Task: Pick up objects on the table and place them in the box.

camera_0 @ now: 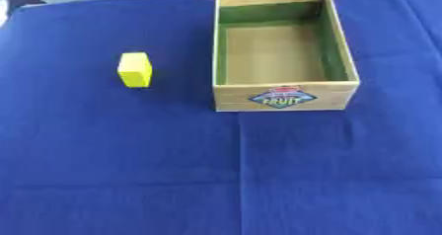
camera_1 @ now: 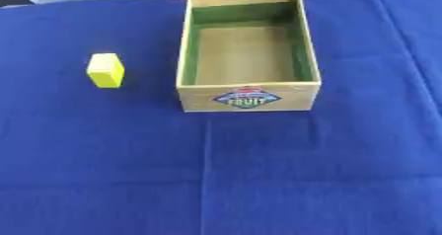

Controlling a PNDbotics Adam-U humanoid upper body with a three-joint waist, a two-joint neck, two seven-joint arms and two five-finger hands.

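A table draped in deep blue cloth fills nearly the whole view, its fabric soft and marked by faint fold creases running across and down it. On it, toward one o'clock from the centre, sits an open rectangular wooden box with pale plank walls, a green-painted inner lining and a bare tan floor; its near wall carries a diamond-shaped label reading "FRUIT". Nothing lies inside the box. At about ten o'clock from the centre, well apart from the box and to its nine o'clock side, stands a small bright yellow rectangular block, upright on the cloth, smooth-faced with crisp edges. Open cloth lies between block and box. Neither robot hand shows in either eye view, so how their fingers stand cannot be told.
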